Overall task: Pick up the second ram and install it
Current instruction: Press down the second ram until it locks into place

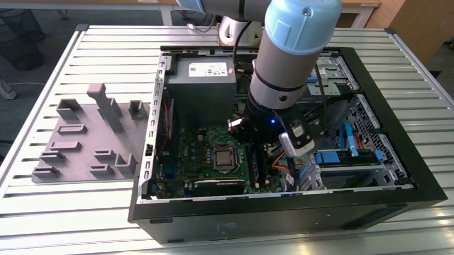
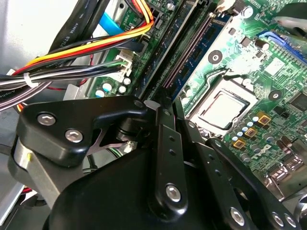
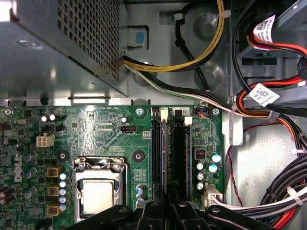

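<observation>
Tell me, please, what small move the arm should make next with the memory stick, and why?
Probably press straight down a little: the second ram stands edge-on, lined up along a black slot of the motherboard, with the gripper over its end.

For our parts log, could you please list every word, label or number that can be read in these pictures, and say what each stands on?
Nothing can be quoted reliably.
White sticker on the power supply: print too small to read.
White cable tag in the first wrist view: too small to read.
Upper cable tag: too small to read.
Motherboard lettering: too small to read.
</observation>
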`<state>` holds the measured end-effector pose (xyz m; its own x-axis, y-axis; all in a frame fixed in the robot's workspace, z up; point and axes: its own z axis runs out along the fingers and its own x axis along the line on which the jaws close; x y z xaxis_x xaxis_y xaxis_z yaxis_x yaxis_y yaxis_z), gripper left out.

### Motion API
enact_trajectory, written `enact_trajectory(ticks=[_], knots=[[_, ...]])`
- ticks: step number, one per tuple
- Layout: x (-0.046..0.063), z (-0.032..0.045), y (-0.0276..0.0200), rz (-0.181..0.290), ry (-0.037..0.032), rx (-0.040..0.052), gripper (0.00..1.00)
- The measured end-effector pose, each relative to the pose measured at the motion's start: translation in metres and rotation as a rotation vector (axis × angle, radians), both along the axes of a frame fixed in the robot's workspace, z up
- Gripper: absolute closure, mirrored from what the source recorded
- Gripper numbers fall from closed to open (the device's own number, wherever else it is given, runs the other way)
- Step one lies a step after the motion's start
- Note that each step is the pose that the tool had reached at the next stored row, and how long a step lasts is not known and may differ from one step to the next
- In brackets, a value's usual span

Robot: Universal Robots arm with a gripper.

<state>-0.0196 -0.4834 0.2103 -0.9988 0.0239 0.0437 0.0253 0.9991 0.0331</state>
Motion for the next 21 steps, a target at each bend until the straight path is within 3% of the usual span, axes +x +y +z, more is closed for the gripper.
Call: enact_trajectory(ticks=[21], knots=[[0.0000,-0.0027,-0.0001,0.000,0.0001,-0.0021,0.86]])
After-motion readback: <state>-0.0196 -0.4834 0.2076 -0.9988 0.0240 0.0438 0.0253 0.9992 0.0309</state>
